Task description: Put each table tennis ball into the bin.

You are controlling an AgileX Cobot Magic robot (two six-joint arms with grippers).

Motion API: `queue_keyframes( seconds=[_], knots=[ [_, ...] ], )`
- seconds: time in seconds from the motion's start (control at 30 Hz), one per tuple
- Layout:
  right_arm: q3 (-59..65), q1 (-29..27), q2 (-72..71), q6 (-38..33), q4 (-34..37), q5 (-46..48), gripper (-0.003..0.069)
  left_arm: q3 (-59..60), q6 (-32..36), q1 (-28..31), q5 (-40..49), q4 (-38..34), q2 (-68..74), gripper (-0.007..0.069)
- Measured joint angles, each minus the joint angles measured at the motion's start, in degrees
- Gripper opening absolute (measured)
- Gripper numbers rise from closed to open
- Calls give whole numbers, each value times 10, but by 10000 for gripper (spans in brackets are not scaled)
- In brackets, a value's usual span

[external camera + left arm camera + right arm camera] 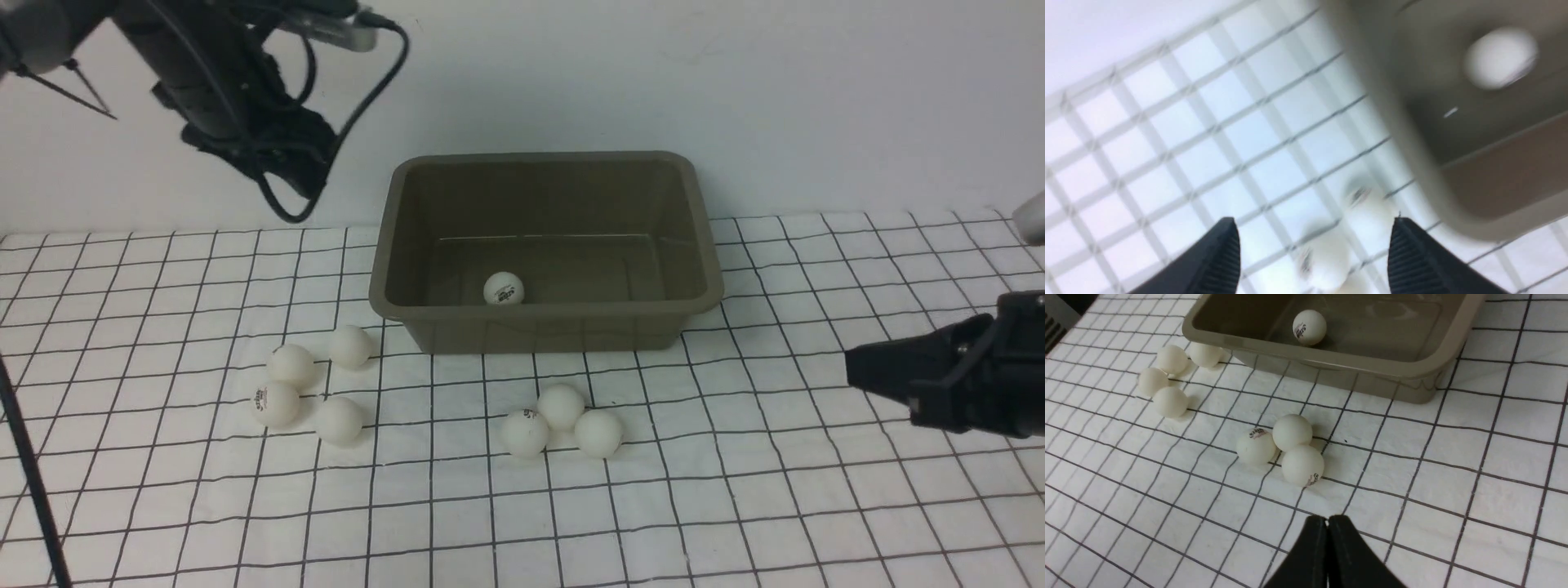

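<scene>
The olive-grey bin (543,314) stands at the back middle of the table with one table tennis ball (504,288) inside it, also visible from the right wrist (1309,327). Several balls lie in a loose group left of the bin's front (291,364). A tight trio (561,406) sits just before its front wall. My left arm (220,90) hangs high at the back left. Its gripper (1314,220) is open and empty, with blurred balls (1327,257) far below. My right gripper (853,371) hovers high at the right, shut and empty, its tips (1327,518) pointing towards the trio (1292,432).
A white cloth with a black grid (735,506) covers the table, and a white wall rises behind the bin. A black cable (359,106) loops down from the left arm. A thin dark rod (33,482) crosses the front-left corner.
</scene>
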Motion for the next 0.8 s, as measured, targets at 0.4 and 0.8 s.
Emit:
queue_keyframes(
  seconds=[0.4, 0.8],
  knots=[
    [0, 0, 2, 14, -42, -27, -10, 206, -7, 40, -1, -24, -21, 436],
    [0, 0, 2, 28, -43, -27, -8, 273, -5, 28, -91, -35, -21, 436]
  ],
)
